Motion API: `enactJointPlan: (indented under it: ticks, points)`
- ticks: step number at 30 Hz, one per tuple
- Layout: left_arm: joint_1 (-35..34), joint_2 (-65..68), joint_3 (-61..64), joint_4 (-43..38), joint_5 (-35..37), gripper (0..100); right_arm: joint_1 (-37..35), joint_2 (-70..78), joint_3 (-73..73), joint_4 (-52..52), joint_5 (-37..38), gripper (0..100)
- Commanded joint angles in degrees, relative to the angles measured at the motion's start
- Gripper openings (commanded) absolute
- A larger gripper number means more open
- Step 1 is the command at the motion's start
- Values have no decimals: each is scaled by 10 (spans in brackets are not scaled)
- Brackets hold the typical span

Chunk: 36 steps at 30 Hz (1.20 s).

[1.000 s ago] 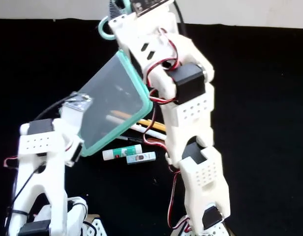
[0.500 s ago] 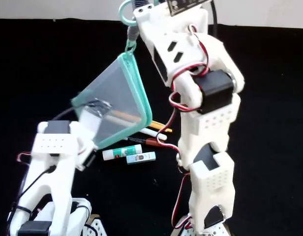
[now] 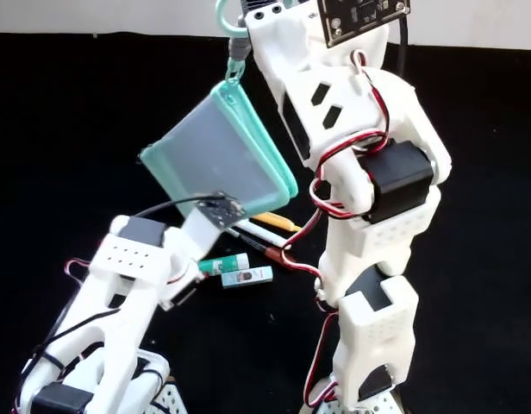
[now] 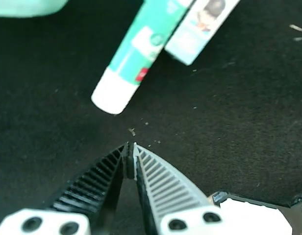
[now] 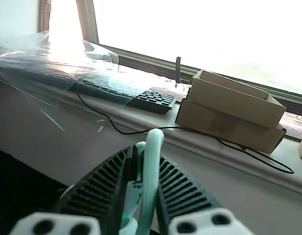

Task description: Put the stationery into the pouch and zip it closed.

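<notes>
The right gripper (image 5: 145,159) clamps the ring (image 5: 154,139) of the pouch (image 3: 215,155) (it hangs tilted), while under the pouch the left gripper (image 4: 130,147) has its fingers pressed together, empty.

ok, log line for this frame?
right gripper: shut on pouch ring, pouch hanging | left gripper: shut, empty, by glue stick | pens: on table

A black table (image 3: 84,112) spans the high view. Just below the frame's centre lie a green-and-white glue stick (image 3: 227,263) and, just beside it on the lower side, a small pale-blue tube (image 3: 246,277). Just above them a dark pen (image 3: 253,242), a white pen (image 3: 265,234) and a yellow pencil (image 3: 279,222) lie bunched side by side
</notes>
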Motion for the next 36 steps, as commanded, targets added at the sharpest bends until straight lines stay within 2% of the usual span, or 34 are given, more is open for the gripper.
enactJointPlan:
  ticks: [1, 13, 18, 25, 31, 36]
  points:
    - [25, 0, -5, 4, 2, 7, -43, -30, -32, -14, 5, 12]
    - [8, 0, -23, 4, 4, 7, -176, -27, 1, 0, 6, 12]
    - [0, 0, -22, 4, 4, 7, -190, -27, 57, 0, 6, 12]
    - [-73, -1, -32, -4, 4, 7, -239, -27, 74, 4, 6, 12]
    - [-75, -4, -32, -4, 4, 7, -290, -27, 75, 21, 6, 12]
    - [-76, -4, -32, -4, 4, 7, -290, -26, 75, 21, 6, 12]
